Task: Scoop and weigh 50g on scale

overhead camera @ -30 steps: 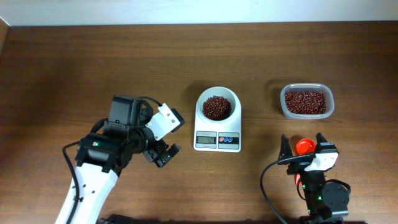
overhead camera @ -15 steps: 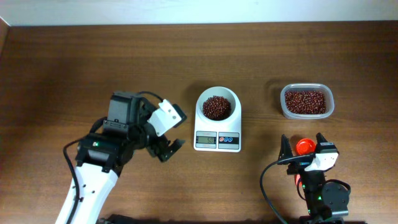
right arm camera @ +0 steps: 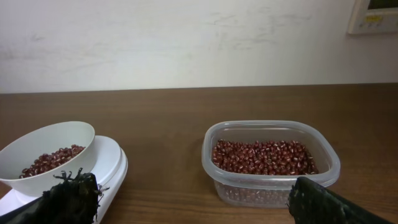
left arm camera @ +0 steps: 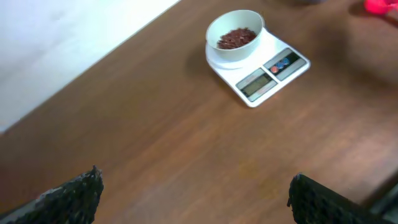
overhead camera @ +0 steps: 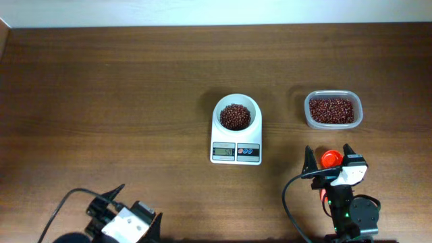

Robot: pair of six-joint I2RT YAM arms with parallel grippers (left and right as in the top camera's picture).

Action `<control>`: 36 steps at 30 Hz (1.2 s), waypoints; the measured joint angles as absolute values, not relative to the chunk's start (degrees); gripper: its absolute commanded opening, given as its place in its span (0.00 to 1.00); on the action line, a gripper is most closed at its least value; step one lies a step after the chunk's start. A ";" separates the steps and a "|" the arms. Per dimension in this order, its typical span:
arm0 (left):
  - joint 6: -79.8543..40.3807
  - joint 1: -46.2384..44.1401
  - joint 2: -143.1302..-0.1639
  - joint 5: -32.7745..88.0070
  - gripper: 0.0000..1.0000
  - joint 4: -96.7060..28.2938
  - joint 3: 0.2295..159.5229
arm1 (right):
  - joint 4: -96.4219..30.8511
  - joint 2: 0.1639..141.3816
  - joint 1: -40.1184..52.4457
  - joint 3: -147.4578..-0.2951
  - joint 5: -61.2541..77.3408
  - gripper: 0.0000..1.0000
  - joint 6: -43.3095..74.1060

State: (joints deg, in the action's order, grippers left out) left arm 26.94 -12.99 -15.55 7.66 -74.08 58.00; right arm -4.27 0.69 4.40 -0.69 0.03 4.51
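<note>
The left gripper has black fingers with rough, bumpy skin and a white block behind them. A thin black cable curls from it. The right gripper looks the same, with a round black body and a tiny green light

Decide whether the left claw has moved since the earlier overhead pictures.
Yes. The left claw has pulled back from beside the scale to the bottom-left edge of view.

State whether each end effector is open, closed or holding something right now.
Left end effector: open, holding nothing.
Right end effector: open, holding nothing.
</note>
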 measured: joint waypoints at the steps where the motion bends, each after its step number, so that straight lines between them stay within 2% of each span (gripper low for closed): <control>1: 26.92 -12.99 -14.26 6.09 0.99 -74.35 58.00 | -4.27 0.69 4.40 -0.69 0.03 0.99 4.49; 5: 22.68 -11.00 -14.02 -0.16 0.99 -74.35 58.00 | -4.27 0.69 4.40 -0.69 0.03 0.99 4.51; 12: 21.15 -4.01 -12.99 -2.22 0.99 -75.07 58.04 | -4.27 0.69 4.40 -0.69 0.03 0.99 4.51; 18: 21.15 -3.55 -1.48 -2.63 0.99 -75.75 58.65 | -4.27 0.69 4.40 -0.69 0.03 0.99 4.49; 23: 21.15 -3.55 -0.78 -3.46 0.99 -75.88 58.76 | -4.27 0.69 4.40 -0.69 0.03 0.99 4.49; 25: 21.12 -3.55 -0.73 -2.48 0.99 -72.53 58.63 | -4.27 0.67 4.40 -0.69 0.03 0.99 4.51; 30: 20.91 -3.55 -0.43 2.68 0.99 -55.05 55.02 | -4.27 0.64 4.40 -0.69 0.03 0.99 4.49; 36: 20.71 -3.55 -0.60 4.29 0.99 -26.61 29.30 | -4.27 0.58 4.40 -0.67 0.05 0.99 4.51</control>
State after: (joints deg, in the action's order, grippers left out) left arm 20.71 -3.55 -0.60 4.29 -26.61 29.30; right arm -4.27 0.58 4.40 -0.67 0.05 4.51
